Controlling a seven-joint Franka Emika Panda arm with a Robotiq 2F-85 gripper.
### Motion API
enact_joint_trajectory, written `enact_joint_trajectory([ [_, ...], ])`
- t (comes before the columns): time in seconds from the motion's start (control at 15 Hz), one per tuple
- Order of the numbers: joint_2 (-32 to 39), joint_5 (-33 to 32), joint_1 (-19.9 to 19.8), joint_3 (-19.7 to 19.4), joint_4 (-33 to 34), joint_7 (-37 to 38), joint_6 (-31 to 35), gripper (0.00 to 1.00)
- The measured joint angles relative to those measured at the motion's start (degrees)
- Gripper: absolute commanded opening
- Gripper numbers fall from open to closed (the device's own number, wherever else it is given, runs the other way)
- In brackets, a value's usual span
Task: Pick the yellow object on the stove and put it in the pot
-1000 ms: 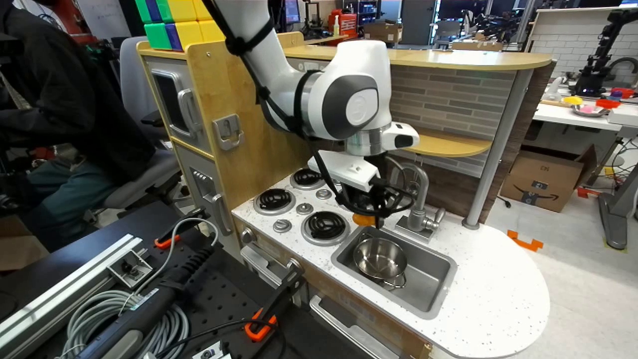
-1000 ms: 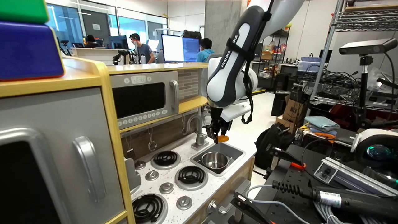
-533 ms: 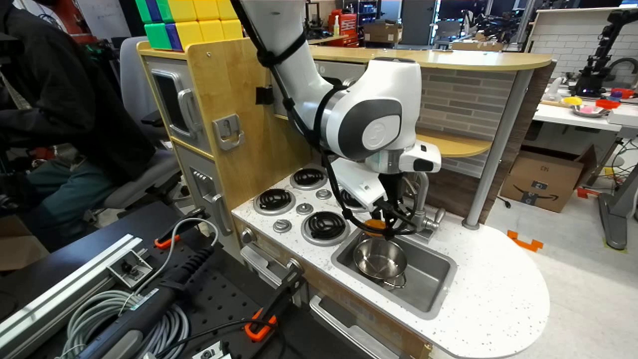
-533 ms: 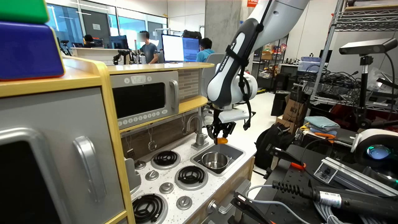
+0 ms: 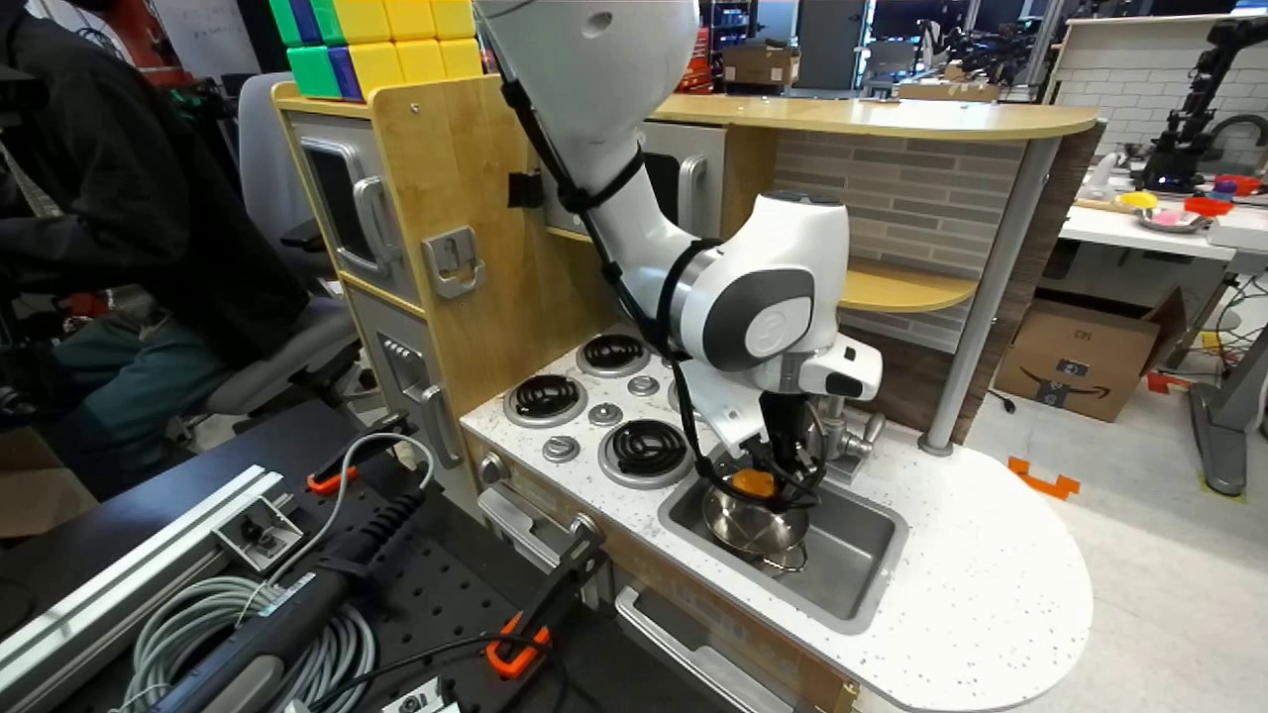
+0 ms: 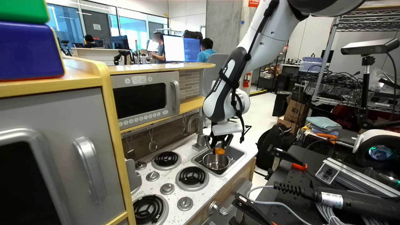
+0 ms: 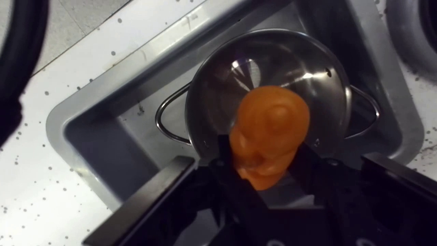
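The yellow object, a lumpy yellow-orange piece, shows in both exterior views and the wrist view. My gripper is shut on it, one black finger on each side. The shiny steel pot stands upright in the sink, also seen in an exterior view and the wrist view. The object is over the pot's opening, at about rim height or just above. Its exact height is hard to tell. The stove, with black burners, lies beside the sink.
The grey sink basin surrounds the pot, whose wire handles stick out. The faucet stands close behind the gripper. A wooden shelf and a microwave are above the counter. A dark table with clamps stands in front.
My gripper has moved down with the yellow object in it, from higher up to low over the pot. The pot has not moved.
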Motion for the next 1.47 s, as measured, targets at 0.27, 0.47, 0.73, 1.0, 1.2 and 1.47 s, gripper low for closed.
enact_joint_trajectory([
  [0.27, 5.41, 0.00, 0.97, -0.91, 6.30, 2.14, -3.06, 0.19],
  [0.47, 8.07, 0.00, 1.60, -1.38, 10.02, 3.14, -5.33, 0.19],
  [0.73, 10.19, -0.01, 1.69, -1.55, 13.70, 3.48, -7.73, 0.84],
  [1.0, 10.56, -0.01, 1.68, -1.45, 14.99, 3.33, -7.75, 1.00],
  [1.2, 9.53, -0.01, 1.66, -0.76, 14.55, 1.87, -7.73, 1.00],
  [1.47, 3.60, -0.01, 1.65, 0.04, 9.89, -1.96, -7.72, 1.00],
])
